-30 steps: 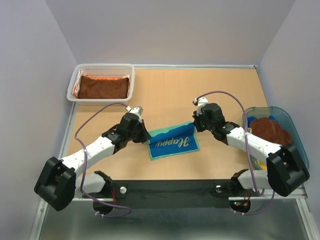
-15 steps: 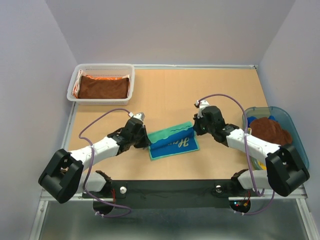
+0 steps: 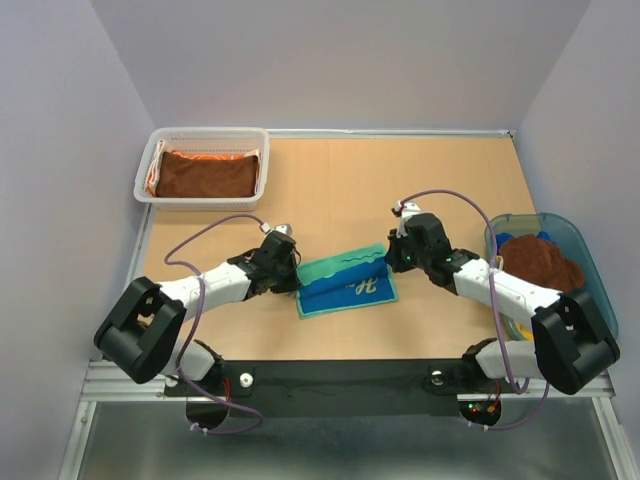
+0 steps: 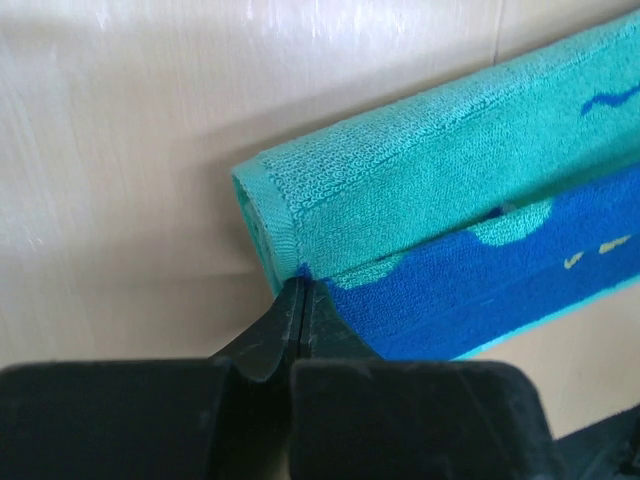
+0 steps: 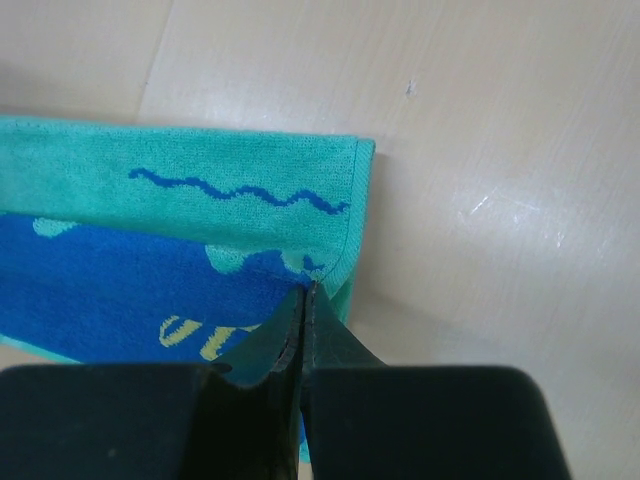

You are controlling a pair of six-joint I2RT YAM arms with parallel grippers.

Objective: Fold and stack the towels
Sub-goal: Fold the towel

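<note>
A teal and blue towel (image 3: 345, 285) with yellow lettering lies at the middle of the table, its teal far edge rolled over toward the near side. My left gripper (image 3: 291, 272) is shut on the left corner of that turned-over edge; in the left wrist view the towel (image 4: 450, 190) curls above my gripper (image 4: 302, 285). My right gripper (image 3: 392, 259) is shut on the right corner, where the towel (image 5: 200, 200) meets my gripper (image 5: 305, 290). A brown towel (image 3: 205, 175) lies on an orange one (image 3: 153, 172) at the back left. Another brown towel (image 3: 540, 262) sits at the right.
The white mesh basket (image 3: 207, 133) holding the folded towels stands at the back left corner. The translucent blue-green tub (image 3: 578, 238) sits at the right edge beside my right arm. Bare wooden tabletop (image 3: 400, 180) stretches behind the teal towel.
Both grippers have moved toward the near edge, drawing the teal far edge over the blue face. More of the yellow lettering is covered. My left arm has swung lower and flatter.
</note>
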